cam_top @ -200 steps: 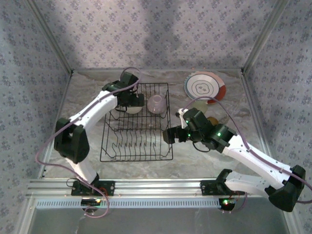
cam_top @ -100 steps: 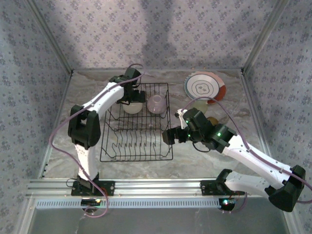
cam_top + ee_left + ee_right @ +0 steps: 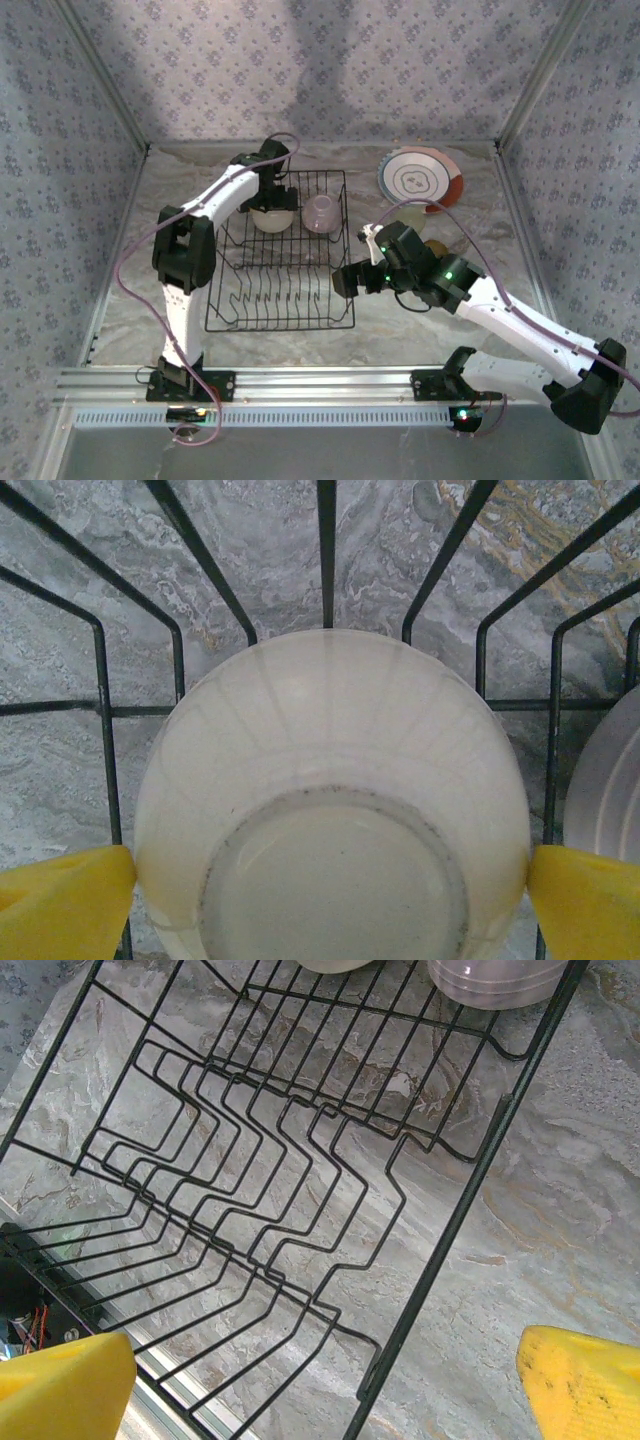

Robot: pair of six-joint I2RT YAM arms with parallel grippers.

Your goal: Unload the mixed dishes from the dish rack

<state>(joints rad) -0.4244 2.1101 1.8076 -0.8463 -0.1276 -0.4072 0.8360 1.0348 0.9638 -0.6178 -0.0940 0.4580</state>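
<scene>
Left elbow's (image 3: 183, 250) swung in toward the dish rack (image 3: 280, 300); with left fingers (image 3: 60, 905) spread astride the cream bowl (image 3: 330, 780), we'd squeeze evenly and lift straight up.

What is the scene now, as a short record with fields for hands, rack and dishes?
Left hand: open, a finger on each side of the cream bowl
Right hand: open, empty, over the right edge of the dish rack
In the rack: cream bowl, bottom up, and lavender bowl, at its far end
Plates: stacked outside the rack, to its far right
</scene>
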